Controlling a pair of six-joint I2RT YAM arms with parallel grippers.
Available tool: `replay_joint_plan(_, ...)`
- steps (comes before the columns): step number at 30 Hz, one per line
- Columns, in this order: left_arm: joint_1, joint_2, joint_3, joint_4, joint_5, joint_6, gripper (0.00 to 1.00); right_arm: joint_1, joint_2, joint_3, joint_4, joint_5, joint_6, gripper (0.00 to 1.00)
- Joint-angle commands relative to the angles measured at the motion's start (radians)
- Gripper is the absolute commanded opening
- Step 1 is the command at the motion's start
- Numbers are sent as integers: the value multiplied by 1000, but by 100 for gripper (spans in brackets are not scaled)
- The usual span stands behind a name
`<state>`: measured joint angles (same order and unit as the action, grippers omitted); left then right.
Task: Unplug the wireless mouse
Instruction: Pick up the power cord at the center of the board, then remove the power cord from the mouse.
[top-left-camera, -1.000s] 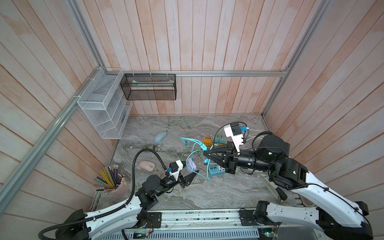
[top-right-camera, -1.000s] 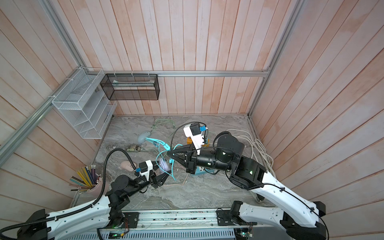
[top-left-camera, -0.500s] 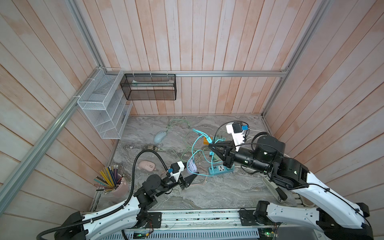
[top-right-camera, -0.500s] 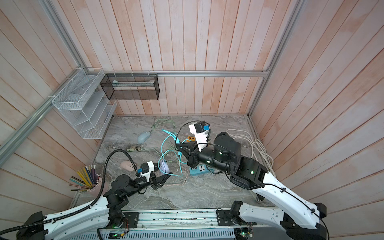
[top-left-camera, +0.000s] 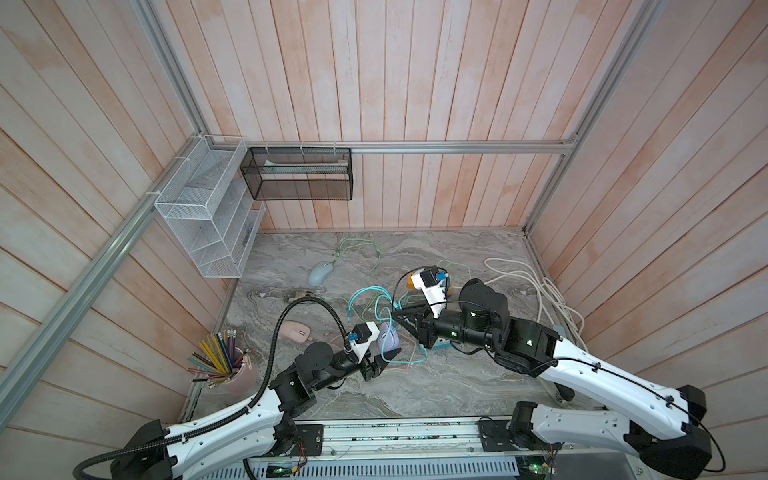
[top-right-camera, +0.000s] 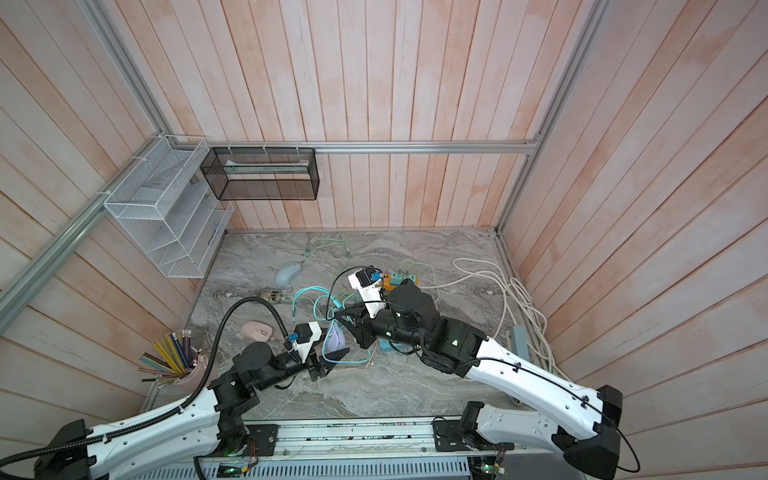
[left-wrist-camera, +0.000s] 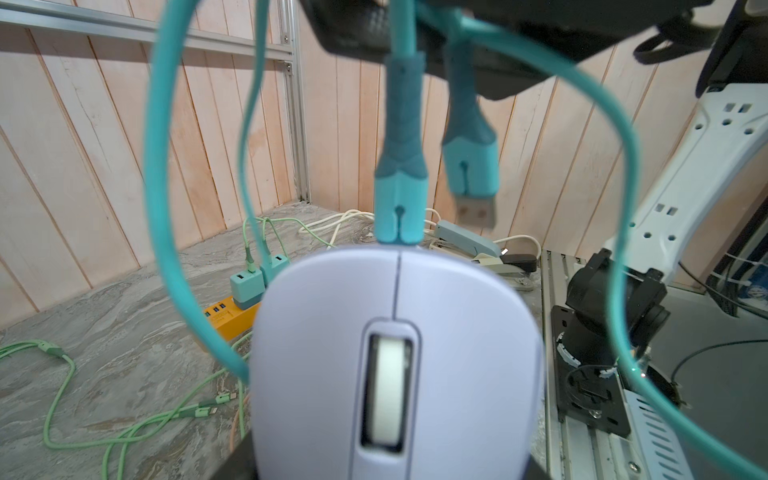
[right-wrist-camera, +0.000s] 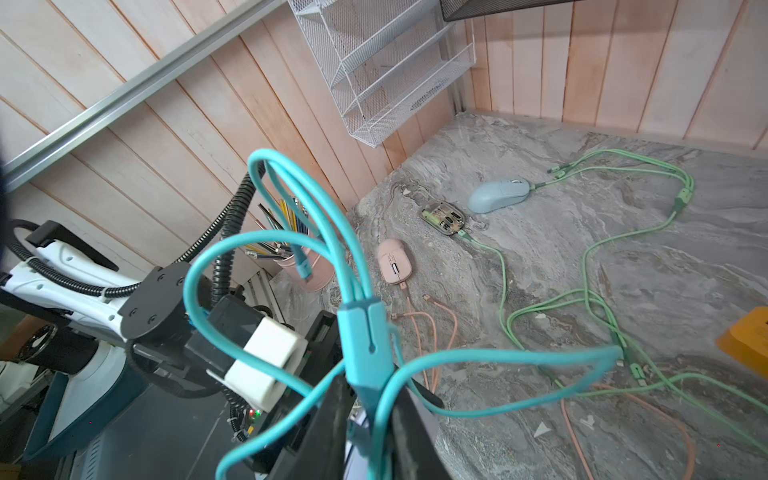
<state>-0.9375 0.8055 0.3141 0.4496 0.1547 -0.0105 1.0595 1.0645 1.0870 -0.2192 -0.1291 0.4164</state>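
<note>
While the left pincer holds the lilac mouse, apparently raised off the counter, we see the mouse in the left wrist cam w/ its scroll wheel facing the lens. The pincer is spread wide to the mouse's width and grips it by the sides. The mouse sits near the counter's middle, just in front of the right arm's tip.

We find the right pincer right at the mouse's front end, nearly closed. The teal plug and its teal cable run btwn the fingers. Whether they're pressing on the plug or only bracketing it, we can't tell.

In the left wrist cam that plug points at the mouse and its tip meets the mouse's front edge. We can't tell if it's seated in the port or only touching. Beside it a 2nd teal connector, USB-A w/ a bare metal end, dangles free in the air. The cable's loops arc around both pincers.

Elsewhere on the counter:
- a pink mouse near the left arm
- a blue mouse farther back
- an orange power strip w/ teal chargers
- green cables
- a pencil cup at the left edge
</note>
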Motion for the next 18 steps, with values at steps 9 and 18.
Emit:
replay_joint_plan(9, -4, -19, 25, 1, 10, 1, 42, 23, 8, -34, 58, -57, -7, 25)
replay_joint_plan(18, -4, -27, 36, -10, 9, -1, 42, 40, 1, -61, 24, 8, -9, 22)
